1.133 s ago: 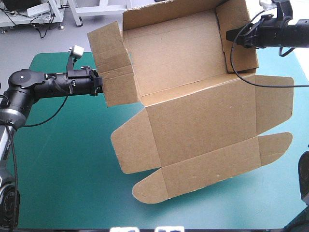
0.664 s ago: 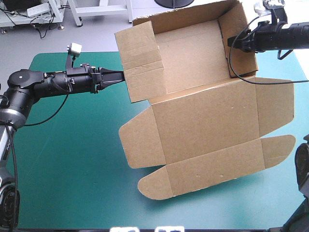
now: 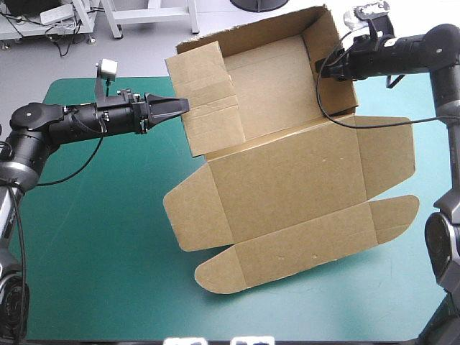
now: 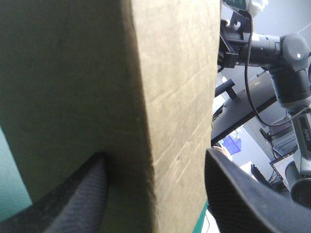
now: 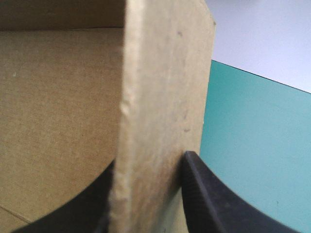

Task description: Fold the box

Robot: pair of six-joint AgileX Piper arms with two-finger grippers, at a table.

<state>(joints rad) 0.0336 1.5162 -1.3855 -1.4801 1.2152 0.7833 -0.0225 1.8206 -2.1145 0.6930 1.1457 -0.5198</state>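
Observation:
The brown box (image 3: 287,180) is held up off the teal-green table (image 3: 93,215), its tray part with raised walls toward the far edge and its lid panel and flaps spread flat toward the near edge. My right gripper (image 3: 323,68) is shut on the tray's right wall (image 5: 160,97), the board pinched in my right gripper (image 5: 150,162). My left gripper (image 3: 183,106) stands open at the outer edge of the left wall flap (image 3: 205,104). In the left wrist view that bent flap (image 4: 175,73) lies between the fingers of my left gripper (image 4: 154,155), one finger (image 4: 82,189) against it, the other apart.
Bare teal-green cover (image 3: 108,273) lies under and left of the box. The right arm (image 4: 272,48) shows beyond the flap in the left wrist view. Off the far left edge stand white table legs (image 3: 115,21) on the floor.
The right gripper has carried the box leftward and turned it a little. The left wall flap has come onto my left gripper's fingers, which hardly moved.

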